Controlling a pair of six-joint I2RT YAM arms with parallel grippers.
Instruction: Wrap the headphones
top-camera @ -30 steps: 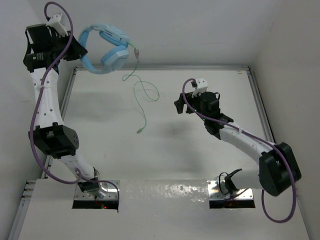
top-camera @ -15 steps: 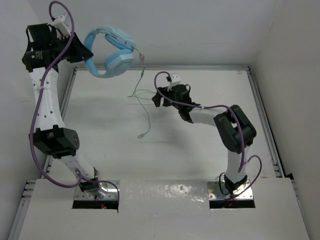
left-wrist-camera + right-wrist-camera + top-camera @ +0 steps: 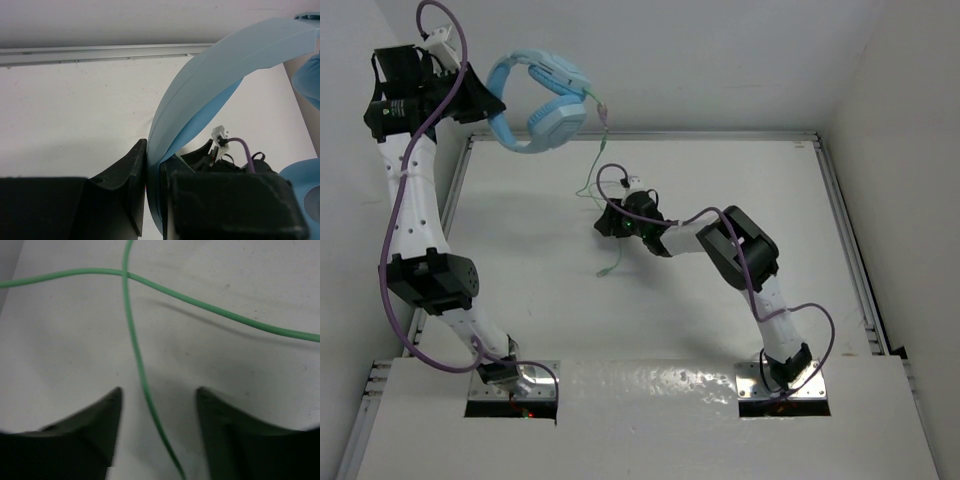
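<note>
White table (image 3: 770, 180): one headphones (image 3: 550, 120), one cable (image 3: 134, 347), left hand (image 3: 157, 165), right hand (image 3: 159, 392)

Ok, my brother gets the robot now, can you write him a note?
The left gripper is shut on the headband, holding the headphones up near the far left corner.
The right gripper is open, low over the table, jaws either side of the cable, not gripping.
The cable lies loose, plug at its free end.
Done: nothing wrapped yet. Left: grab the cable, wind it round the headphones.
</note>
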